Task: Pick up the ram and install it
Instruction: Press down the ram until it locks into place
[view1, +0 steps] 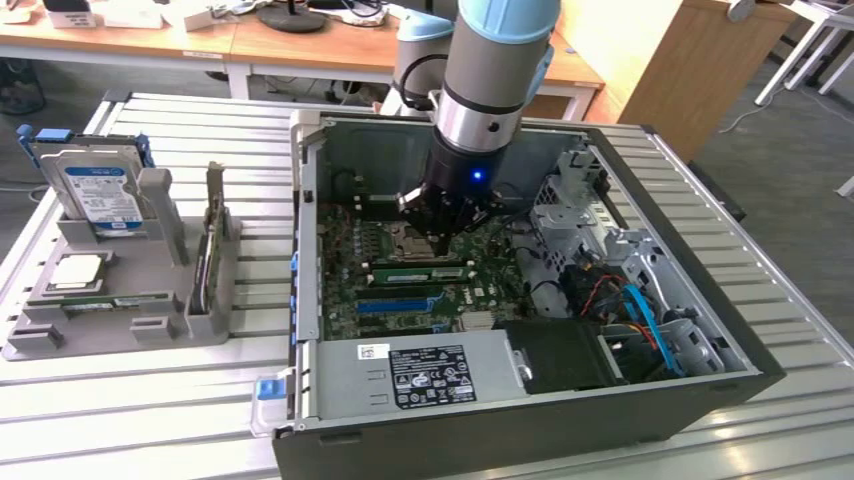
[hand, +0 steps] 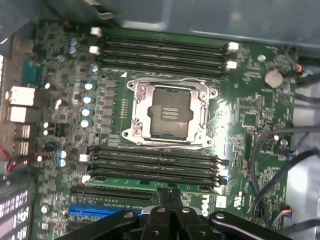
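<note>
Wrist view: shut claw over seated ram's edge.

The long green ram stands edgewise in a motherboard slot.

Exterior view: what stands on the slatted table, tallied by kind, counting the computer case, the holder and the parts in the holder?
Open black desktop computer case: 1
Grey plastic parts holder: 1
Boxy blue-labelled hard drive, upright in the holder: 1
Square silver CPU chip, flat in the holder: 1
Thin dark board, on edge in the holder: 1
Green ram stick, in the holder: 1
Total: 6
</note>
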